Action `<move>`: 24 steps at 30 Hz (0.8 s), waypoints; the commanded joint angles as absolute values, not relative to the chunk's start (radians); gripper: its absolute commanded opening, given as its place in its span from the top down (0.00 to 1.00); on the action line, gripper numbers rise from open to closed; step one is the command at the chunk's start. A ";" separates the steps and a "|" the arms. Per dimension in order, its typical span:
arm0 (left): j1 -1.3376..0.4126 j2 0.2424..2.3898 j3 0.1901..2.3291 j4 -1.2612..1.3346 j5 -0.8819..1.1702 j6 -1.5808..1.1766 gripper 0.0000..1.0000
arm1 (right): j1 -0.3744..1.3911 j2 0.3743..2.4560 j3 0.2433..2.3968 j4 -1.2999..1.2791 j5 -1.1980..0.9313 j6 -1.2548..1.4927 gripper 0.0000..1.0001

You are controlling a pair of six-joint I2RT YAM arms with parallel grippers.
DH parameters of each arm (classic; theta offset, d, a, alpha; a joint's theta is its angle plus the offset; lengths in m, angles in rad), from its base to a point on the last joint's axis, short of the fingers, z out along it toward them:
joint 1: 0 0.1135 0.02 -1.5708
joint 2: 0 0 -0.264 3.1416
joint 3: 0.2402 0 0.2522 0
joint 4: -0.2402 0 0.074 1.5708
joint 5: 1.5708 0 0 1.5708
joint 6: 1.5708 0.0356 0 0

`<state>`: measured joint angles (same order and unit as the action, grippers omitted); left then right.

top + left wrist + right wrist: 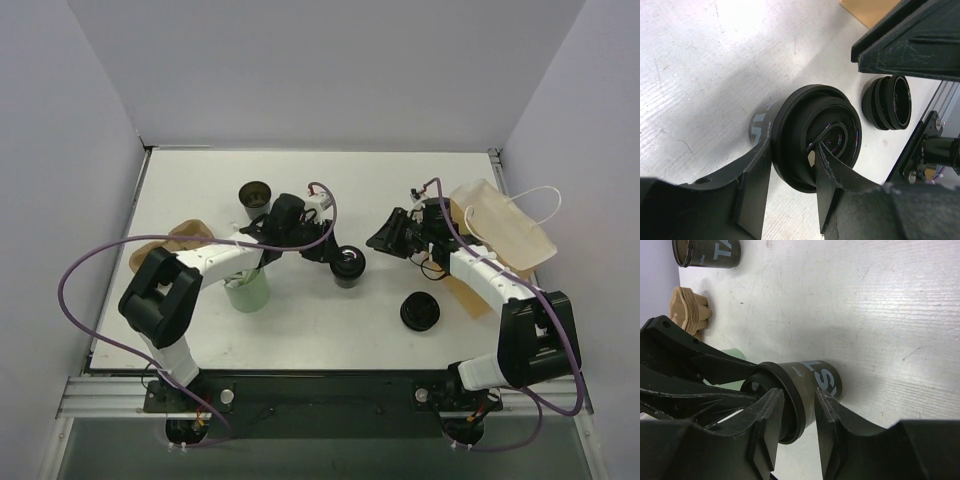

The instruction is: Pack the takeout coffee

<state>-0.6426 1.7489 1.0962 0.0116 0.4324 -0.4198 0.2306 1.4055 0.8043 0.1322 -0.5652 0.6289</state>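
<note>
Pinching the lidded takeout coffee (348,264) at its rim is the left gripper (790,156); the right gripper (799,396) hangs parted alongside.

Bright overhead light is flooding the table (400,170). Soft shadow is pooling beside the takeout coffee (795,115). The left gripper (790,155) is showing sharp.

Green cup (247,292), brown-lined black cup (255,195) and black lid (420,311) sit apart on the table (330,335)
</note>
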 commanded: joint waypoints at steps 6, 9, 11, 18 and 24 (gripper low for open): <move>-0.634 1.861 1.100 -0.218 0.385 -0.238 0.54 | 0.238 1.410 0.749 0.285 -0.615 0.716 0.72; -0.634 1.867 1.104 -0.222 0.383 -0.236 0.54 | 0.241 1.427 0.733 0.324 -0.629 0.738 0.72; -0.634 1.875 1.111 -0.227 0.382 -0.235 0.54 | 0.242 1.437 0.724 0.340 -0.634 0.742 0.72; -0.634 1.888 1.111 -0.221 0.380 -0.244 0.54 | 0.247 1.459 0.681 0.390 -0.647 0.752 0.75; -0.635 1.890 1.106 -0.213 0.379 -0.255 0.54 | 0.247 1.482 0.626 0.475 -0.693 0.776 0.76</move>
